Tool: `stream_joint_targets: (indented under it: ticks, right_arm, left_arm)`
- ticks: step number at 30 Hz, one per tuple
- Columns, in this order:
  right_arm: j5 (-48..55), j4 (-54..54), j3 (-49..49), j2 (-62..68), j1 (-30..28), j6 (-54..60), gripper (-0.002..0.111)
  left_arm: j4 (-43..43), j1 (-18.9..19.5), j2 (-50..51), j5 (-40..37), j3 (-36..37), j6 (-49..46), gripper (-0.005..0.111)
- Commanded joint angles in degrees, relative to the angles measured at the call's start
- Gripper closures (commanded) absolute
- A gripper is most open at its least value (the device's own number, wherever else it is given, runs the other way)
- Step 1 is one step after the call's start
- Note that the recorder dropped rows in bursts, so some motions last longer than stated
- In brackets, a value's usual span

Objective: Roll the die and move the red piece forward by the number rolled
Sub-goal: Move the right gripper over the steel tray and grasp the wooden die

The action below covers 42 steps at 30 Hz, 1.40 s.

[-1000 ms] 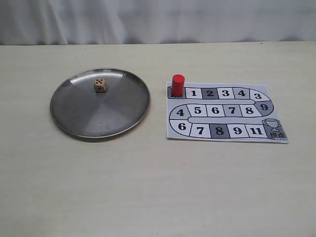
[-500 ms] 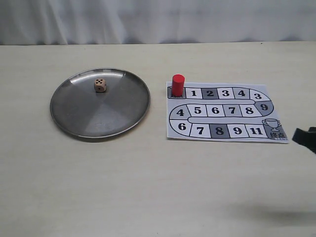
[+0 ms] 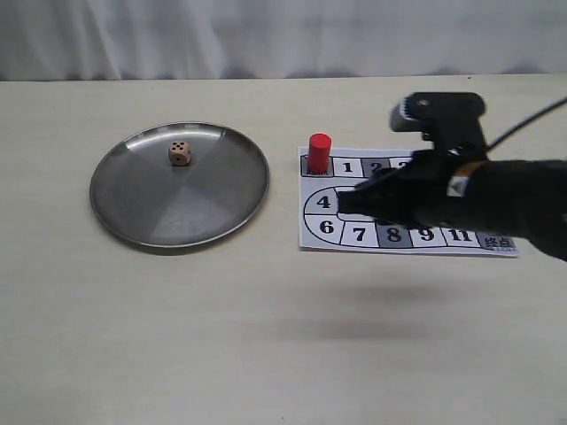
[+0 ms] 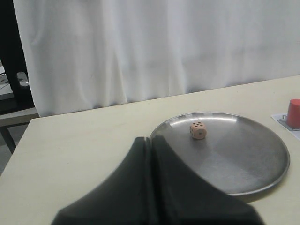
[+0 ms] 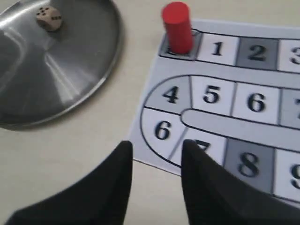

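Observation:
The die (image 3: 180, 153), a small tan cube with black pips, lies in the far part of the round steel plate (image 3: 115, 208). The red piece (image 3: 319, 152) stands upright on the start square of the paper board (image 3: 312, 237), left of square 1. My right gripper (image 3: 344, 204) hangs open and empty above the board's left end, near and to the right of the red piece. In the right wrist view its fingertips (image 5: 125, 146) frame the board's edge by square 6, with the red piece (image 5: 177, 27) and die (image 5: 48, 18) beyond. My left gripper (image 4: 151, 140) is shut and empty, short of the plate (image 4: 262, 180) and die (image 4: 198, 130).
The numbered track runs from 1 to 11 and ends at a trophy square (image 3: 496, 241) at the board's near right corner. The right arm's dark body (image 3: 496, 199) covers much of the board. A white curtain (image 3: 283, 35) hangs behind the table's far edge.
The right arm has swept in from the right edge and now hangs over the board. The die, plate and red piece have not moved.

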<state>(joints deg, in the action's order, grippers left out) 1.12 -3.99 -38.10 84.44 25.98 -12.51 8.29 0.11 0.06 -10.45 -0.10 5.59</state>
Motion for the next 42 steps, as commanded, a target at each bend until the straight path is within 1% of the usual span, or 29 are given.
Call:
stream_joint_targets:
  ticks: [1,4,10,15,22,29,32,36,42]
  right_arm:
    - [4.9,0.6,-11.1,8.6,5.0,3.2,0.058]
    - [7.7,0.6,-18.7,14.2,7.5,4.6,0.055]
    - [13.3,0.6,-34.4,25.9,10.7,9.6,0.055]
    - [15.1,0.6,-45.3,34.5,10.8,10.2,0.055]
    - [19.6,0.3,-64.8,47.5,10.8,10.3,0.055]
    - [27.2,0.3,-83.9,60.4,10.8,10.3,0.055]
    - [28.3,0.3,-89.8,64.6,10.8,10.3,0.055]
    - [28.3,-0.3,-95.2,68.8,10.8,10.3,0.055]
    - [26.1,-0.3,-97.1,71.3,10.8,13.8,0.056]
  left_arm:
    - [0.0,-0.1,-0.1,0.5,0.1,0.1,0.107]
    - [0.0,-0.1,-0.1,0.5,0.1,0.1,0.107]
    - [0.0,-0.1,-0.1,0.5,0.1,0.1,0.107]
    - [0.0,-0.1,-0.1,0.5,0.1,0.1,0.107]
    - [0.0,-0.1,-0.1,0.5,0.1,0.1,0.107]
    - [0.0,-0.1,-0.1,0.5,0.1,0.1,0.107]
    - [0.0,-0.1,-0.1,0.5,0.1,0.1,0.107]
    - [0.0,-0.1,-0.1,0.5,0.1,0.1,0.107]
    - [0.0,-0.1,-0.1,0.5,0.1,0.1,0.107]
